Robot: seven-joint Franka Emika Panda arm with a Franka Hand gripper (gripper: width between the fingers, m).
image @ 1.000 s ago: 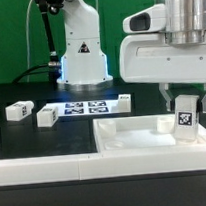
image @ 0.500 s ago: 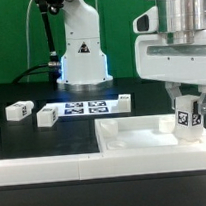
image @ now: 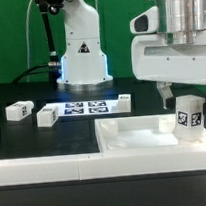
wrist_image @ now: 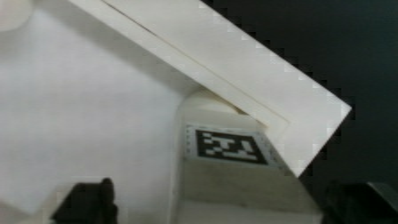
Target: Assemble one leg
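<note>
The leg (image: 190, 121) is a small white upright block with a marker tag. It stands in the near corner of the wide white tray-like piece (image: 134, 141), at the exterior view's right. My gripper (image: 187, 98) hangs over it, open, with a finger on each side of its top. In the wrist view the leg (wrist_image: 231, 160) sits against the tray's raised rim (wrist_image: 231, 70). The dark fingertips (wrist_image: 89, 200) stand apart from its sides, with my gripper (wrist_image: 228, 205) straddling it.
Two more small white tagged blocks (image: 16, 111) (image: 47, 115) lie at the exterior view's left. Another small block (image: 123, 97) lies beside the marker board (image: 86, 106). The robot base (image: 82, 54) stands behind. A white rail (image: 46, 168) runs along the front.
The leg has shifted slightly to the exterior view's right into the tray's corner. The fingers, which were shut on it, have spread apart.
</note>
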